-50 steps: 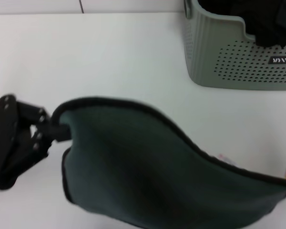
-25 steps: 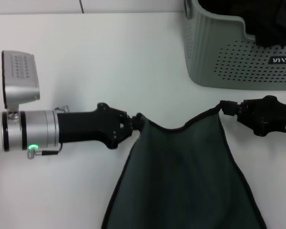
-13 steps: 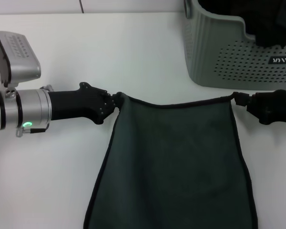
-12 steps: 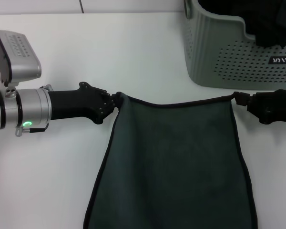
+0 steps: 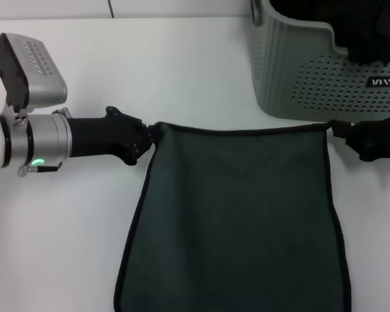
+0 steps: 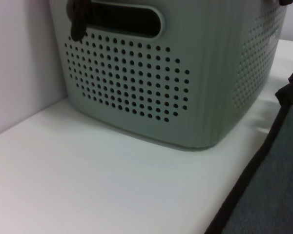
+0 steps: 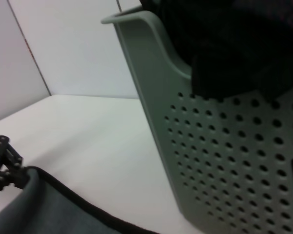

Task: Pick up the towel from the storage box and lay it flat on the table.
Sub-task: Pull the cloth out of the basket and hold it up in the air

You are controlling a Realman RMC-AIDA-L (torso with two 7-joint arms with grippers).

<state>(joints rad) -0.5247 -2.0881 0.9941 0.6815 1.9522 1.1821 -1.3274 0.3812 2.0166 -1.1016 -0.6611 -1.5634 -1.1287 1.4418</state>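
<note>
The towel (image 5: pixel 237 214) is stretched between my two grippers, dark grey-green face up, with a black piped edge. Its far edge is taut and its near part runs off the frame's bottom. My left gripper (image 5: pixel 151 134) is shut on the towel's far left corner. My right gripper (image 5: pixel 336 129) is shut on the far right corner. The towel's edge also shows in the left wrist view (image 6: pixel 263 195) and the right wrist view (image 7: pixel 53 209). The grey-green storage box (image 5: pixel 312 71) stands at the far right, just beyond the towel. The white table (image 5: pixel 149 65) lies under everything.
A plain black cloth (image 5: pixel 351 26) lies in the storage box and hangs over its rim. The box's perforated wall shows in the left wrist view (image 6: pixel 146 78) and the right wrist view (image 7: pixel 219 146). A wall line runs along the table's far edge.
Both grippers have moved apart and a little farther away, pulling the towel's far edge straight. The towel has gone from a sagging bunch to a taut sheet.
</note>
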